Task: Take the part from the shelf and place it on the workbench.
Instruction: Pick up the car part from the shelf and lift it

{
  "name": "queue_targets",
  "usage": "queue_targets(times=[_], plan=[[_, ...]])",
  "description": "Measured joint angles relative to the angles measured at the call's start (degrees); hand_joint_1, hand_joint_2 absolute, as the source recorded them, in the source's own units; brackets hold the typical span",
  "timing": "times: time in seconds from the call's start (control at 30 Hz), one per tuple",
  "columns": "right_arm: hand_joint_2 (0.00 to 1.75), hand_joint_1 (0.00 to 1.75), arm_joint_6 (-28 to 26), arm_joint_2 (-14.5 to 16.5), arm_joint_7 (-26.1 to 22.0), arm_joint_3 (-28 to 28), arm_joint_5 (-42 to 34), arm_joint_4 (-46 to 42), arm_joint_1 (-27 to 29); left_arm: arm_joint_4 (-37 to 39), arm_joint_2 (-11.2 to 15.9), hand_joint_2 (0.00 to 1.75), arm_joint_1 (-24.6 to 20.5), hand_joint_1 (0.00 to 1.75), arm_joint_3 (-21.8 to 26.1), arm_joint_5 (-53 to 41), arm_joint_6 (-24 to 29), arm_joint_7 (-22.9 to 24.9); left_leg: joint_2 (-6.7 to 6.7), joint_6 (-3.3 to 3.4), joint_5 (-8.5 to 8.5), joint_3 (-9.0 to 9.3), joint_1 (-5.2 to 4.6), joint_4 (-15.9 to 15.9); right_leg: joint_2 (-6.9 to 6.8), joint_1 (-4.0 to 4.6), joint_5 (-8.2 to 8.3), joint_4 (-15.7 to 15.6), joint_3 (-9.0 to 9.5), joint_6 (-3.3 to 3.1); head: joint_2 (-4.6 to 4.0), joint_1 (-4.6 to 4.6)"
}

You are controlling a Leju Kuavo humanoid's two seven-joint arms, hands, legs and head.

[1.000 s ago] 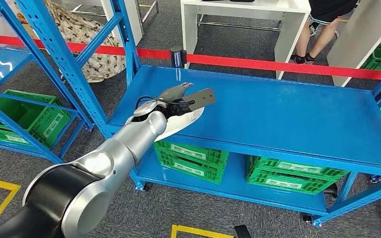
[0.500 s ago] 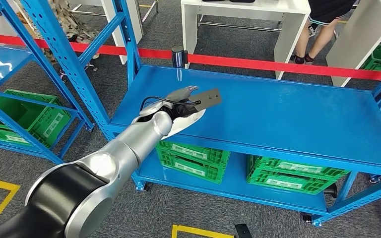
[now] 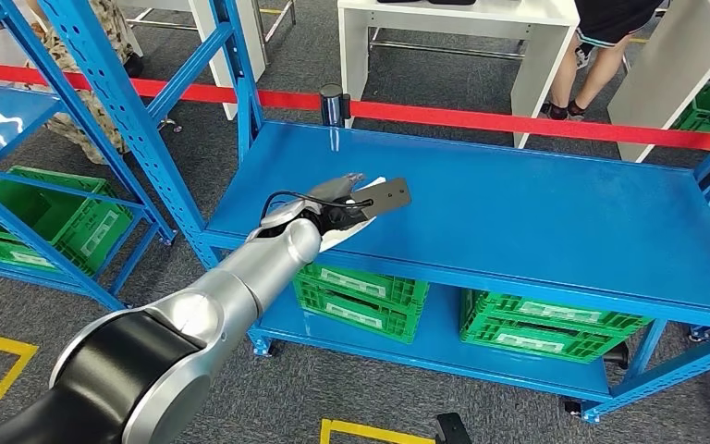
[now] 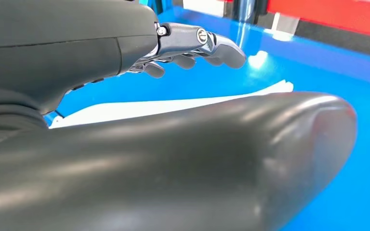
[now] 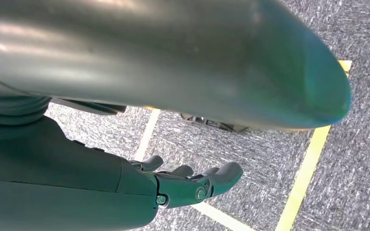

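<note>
Left hand (image 3: 333, 205) lower than a second ago, fingers (image 4: 207, 45) open over the flat white part (image 3: 384, 196) on the blue desk (image 3: 555, 213) (near-left area), right hand (image 5: 192, 183) fingers loosely spread, no readable writing

Left arm stretched forward, left hand (image 3: 337, 205) open over something flat. Right hand (image 5: 192, 183) hanging down, fingers loose, holding nothing.
</note>
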Motion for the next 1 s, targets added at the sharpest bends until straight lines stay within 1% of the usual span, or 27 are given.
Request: queue_targets(times=[0.6, 1.0], plan=[[0.0, 0.0, -0.15, 0.0, -0.04, 0.0, -0.03, 0.0, 0.18, 0.63, 0.36, 0.0, 2.71, 0.0, 0.0, -0.27, -0.01, 0.79, 0.0, 0.0, 0.0, -0.01, 0.0, 0.0, 0.0, -0.01, 0.0, 0.0, 0.0, 0.0, 0.0, 0.0], [0.0, 0.0, -0.3, -0.02, -0.1, -0.02, -0.11, 0.0, 0.43, 0.63, 0.36, 0.0, 3.21, 0.0, 0.0, -0.34, -0.09, 1.31, 0.0, 0.0, 0.0, -0.01, 0.0, 0.0, 0.0, -0.01, 0.0, 0.0, 0.0, 0.0, 0.0, 0.0]])
